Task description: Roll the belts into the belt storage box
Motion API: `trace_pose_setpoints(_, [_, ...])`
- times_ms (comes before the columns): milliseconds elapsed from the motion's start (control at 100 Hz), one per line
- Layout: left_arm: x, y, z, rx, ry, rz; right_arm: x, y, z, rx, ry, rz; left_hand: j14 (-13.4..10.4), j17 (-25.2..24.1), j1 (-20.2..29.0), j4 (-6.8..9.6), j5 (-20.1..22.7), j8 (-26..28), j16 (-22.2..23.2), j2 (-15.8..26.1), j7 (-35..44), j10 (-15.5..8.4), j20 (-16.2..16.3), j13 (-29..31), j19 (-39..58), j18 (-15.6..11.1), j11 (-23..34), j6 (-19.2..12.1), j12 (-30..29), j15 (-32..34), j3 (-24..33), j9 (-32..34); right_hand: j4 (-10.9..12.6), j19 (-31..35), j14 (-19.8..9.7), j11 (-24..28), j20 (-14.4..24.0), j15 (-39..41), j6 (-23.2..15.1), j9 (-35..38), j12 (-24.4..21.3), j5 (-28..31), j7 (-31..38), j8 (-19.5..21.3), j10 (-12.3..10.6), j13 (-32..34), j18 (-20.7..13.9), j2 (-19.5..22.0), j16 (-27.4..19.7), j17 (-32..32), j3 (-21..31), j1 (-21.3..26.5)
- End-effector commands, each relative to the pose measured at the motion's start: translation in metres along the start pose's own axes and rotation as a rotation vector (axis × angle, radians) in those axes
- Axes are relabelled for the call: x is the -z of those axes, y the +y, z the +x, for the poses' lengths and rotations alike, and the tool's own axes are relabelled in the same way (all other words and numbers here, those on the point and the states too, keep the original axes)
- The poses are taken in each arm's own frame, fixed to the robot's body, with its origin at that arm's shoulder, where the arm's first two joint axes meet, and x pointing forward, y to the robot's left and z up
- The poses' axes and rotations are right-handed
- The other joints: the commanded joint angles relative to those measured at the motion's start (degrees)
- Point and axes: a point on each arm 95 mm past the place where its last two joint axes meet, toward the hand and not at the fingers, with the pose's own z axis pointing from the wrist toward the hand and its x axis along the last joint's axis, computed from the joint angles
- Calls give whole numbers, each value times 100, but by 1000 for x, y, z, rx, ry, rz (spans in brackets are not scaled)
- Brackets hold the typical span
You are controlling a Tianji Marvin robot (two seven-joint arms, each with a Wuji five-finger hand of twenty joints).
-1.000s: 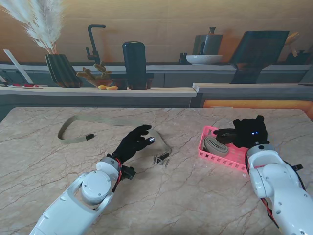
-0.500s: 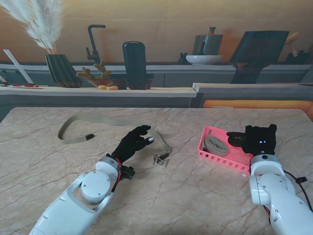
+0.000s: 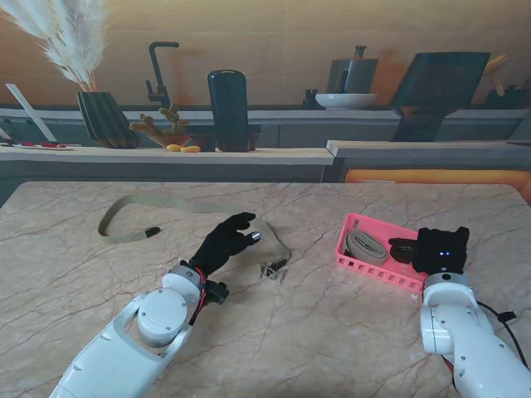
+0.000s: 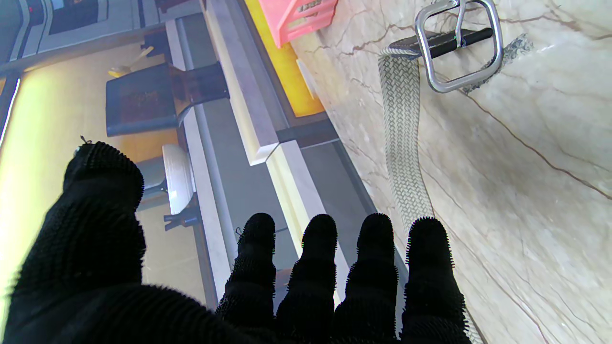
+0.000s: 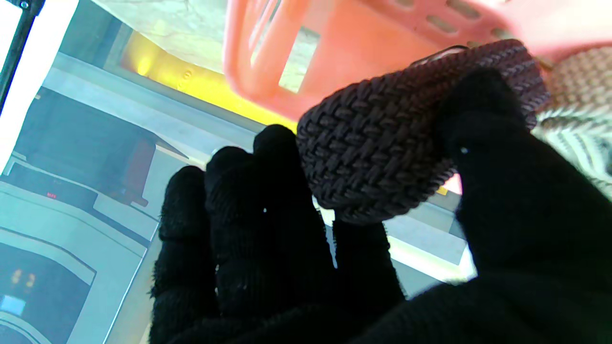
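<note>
A long beige belt (image 3: 170,204) lies unrolled on the marble table, its metal buckle (image 3: 274,269) at the near end. My left hand (image 3: 224,242) hovers over the strap (image 4: 401,143) just short of the buckle (image 4: 459,43), open and holding nothing. The pink belt storage box (image 3: 355,264) stands to the right with a rolled beige belt (image 3: 362,246) inside. My right hand (image 3: 440,249) is at the box's right end, shut on a dark rolled belt (image 3: 404,249). The right wrist view shows this braided roll (image 5: 377,153) pinched between thumb and fingers beside the box wall (image 5: 363,43).
A raised counter ledge (image 3: 166,155) runs along the table's far edge, with a dark vase (image 3: 227,110), a plant pot (image 3: 105,118) and a bowl (image 3: 346,100) behind it. Bare marble (image 3: 323,332) lies between my two arms.
My right hand carried the dark roll to the right and nearer to me, ending at the box's right end. The left arm and the beige belt stayed still.
</note>
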Motion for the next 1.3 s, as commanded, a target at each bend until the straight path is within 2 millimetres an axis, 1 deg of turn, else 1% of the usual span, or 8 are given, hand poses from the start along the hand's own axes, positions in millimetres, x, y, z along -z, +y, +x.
trace_pose_setpoints(0, [1, 3, -1, 8, -5, -3, 2, -6, 4, 2, 1, 13, -72, 13, 52, 195, 65, 93, 35, 148, 60, -90, -45, 43, 110, -88, 31, -124, 26, 57, 25, 7, 638, 407, -80, 98, 234, 123, -562, -78, 1, 782, 1045, 423, 306, 72, -20, 547, 34, -26, 958, 964])
trace_pose_setpoints(210, [2, 2, -1, 9, -5, 0, 7, -18, 7, -6, -3, 76, -61, 38, 57, 197, 71, 96, 50, 163, 58, -85, -35, 73, 139, -79, 28, -122, 29, 79, 20, 17, 658, 196, -186, -240, 122, -286, -871, -527, -226, 442, 871, 471, 166, -325, -135, 882, -217, -299, 572, 1154])
trace_pose_setpoints(360, [2, 2, -1, 11, -5, 2, 11, -19, 8, -2, 16, 110, -57, 55, 68, 197, 71, 97, 59, 169, 58, -82, -27, 83, 162, -91, 31, -124, 32, 93, 12, 17, 655, -163, -245, -711, 24, -793, -791, -1331, -342, -436, 354, 328, 120, -763, -207, 793, -443, -535, 363, 1041])
trace_pose_setpoints(430, [2, 1, -1, 13, -5, 4, 11, -19, 7, -4, 20, 113, -57, 57, 72, 197, 65, 98, 62, 176, 56, -88, -23, 87, 171, -88, 32, -124, 33, 98, 9, 16, 768, -384, -242, -941, 27, -1061, -585, -1803, -386, -559, -596, 821, 160, -1024, -241, 778, -604, -659, 528, 710])
trace_pose_setpoints(480, [2, 1, -1, 14, -5, 6, 11, -18, 7, -8, 24, 114, -46, 68, 76, 198, 66, 98, 66, 176, 57, -83, -19, 96, 182, -80, 34, -122, 34, 106, 7, 20, 1124, -518, -237, -1090, -3, -1260, -422, -2143, -452, -659, -1298, 1280, 182, -1221, -251, 775, -708, -768, 684, 383])
trace_pose_setpoints(580, [3, 1, -1, 16, -6, 10, 12, -14, 6, -7, 32, 109, -47, 79, 85, 197, 74, 100, 70, 182, 60, -76, -14, 105, 194, -87, 37, -116, 36, 116, 1, 24, 1169, -783, -255, -1408, -96, -1693, -216, -2728, -601, -1061, -1653, 1347, 226, -1540, -229, 604, -936, -957, 633, 126])
trace_pose_setpoints(940, [3, 0, 0, 21, -6, 15, 10, -2, 3, 18, 33, 76, -34, 100, 110, 198, 78, 102, 84, 211, 66, -81, -3, 144, 221, -81, 53, -118, 41, 150, -23, 48, 1195, -1110, -220, -1648, -168, -2235, -47, -3423, -760, -1471, -1849, 1462, 326, -1953, -206, 603, -1273, -1246, 451, -119])
trace_pose_setpoints(1290, [5, -3, 0, 8, -1, 30, 17, 14, 14, -104, 190, -42, -47, 48, 147, 198, 129, 106, 86, 245, 82, -85, 12, 173, 240, 175, 58, -119, 41, 154, -58, 101, 1207, -1909, -373, -1865, -480, -2791, -617, -3495, -911, -1731, -1797, 1593, 175, -2027, 41, 926, -1607, -1434, 106, -440])
